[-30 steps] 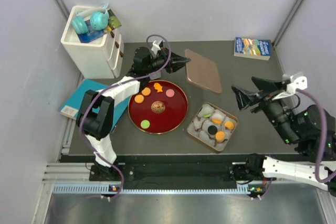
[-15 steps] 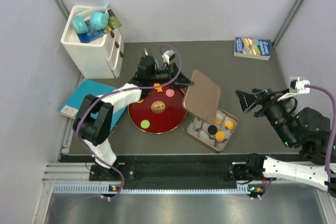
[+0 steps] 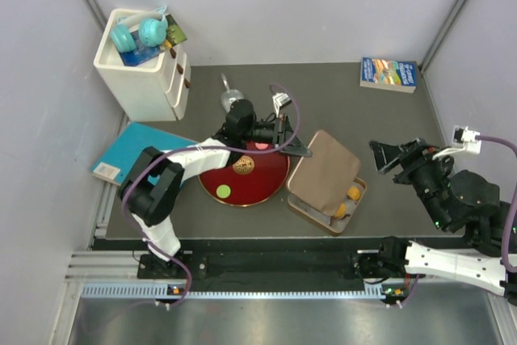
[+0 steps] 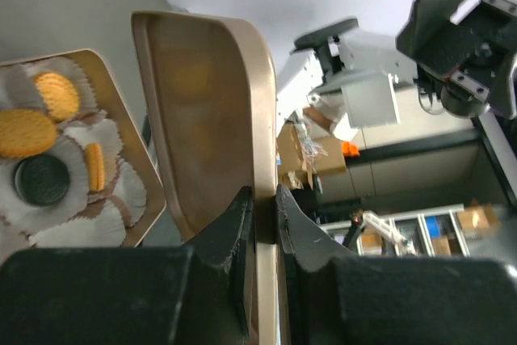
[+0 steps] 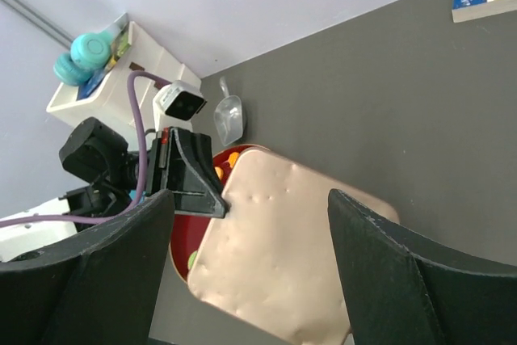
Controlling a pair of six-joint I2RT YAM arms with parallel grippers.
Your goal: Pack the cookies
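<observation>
Pinching the rim of the tan lid [image 4: 202, 111], the left gripper [image 4: 262, 195] has its two black fingers pressed together on the thin metal edge. The lid stands out from the fingertips with its hollow inner face turned toward the tin [image 3: 360, 186].

From above, the lid lies tilted over most of the tin. Only the near right corner is uncovered, and two orange cookies [image 3: 353, 193] show there. Whether the lid touches the tin's rim cannot be told. The left wrist view looks under the lid. Orange cookies and one black cookie sit in white crinkled paper cups [image 4: 105, 208] inside the tin, and one orange cookie stands on its edge.

Just left of the tin sits the dark-red plate [image 3: 262, 183], partly under the left arm. A green cookie lies near its front left and a pink one at its far side, close to the gripper.

Right of the tin and apart from it, the right gripper [image 3: 386, 159] hangs above the table [image 3: 363, 111]. Its jaws are spread wide with nothing between them, and they face the lid.

Farther out, a clear scoop [image 3: 232, 101] lies behind the plate. A white drawer box [image 3: 145, 78] with teal headphones [image 3: 137, 34] on top stands at the far left. A teal book [image 3: 133, 147] lies near it, and another book [image 3: 388, 74] is at the far right corner.
</observation>
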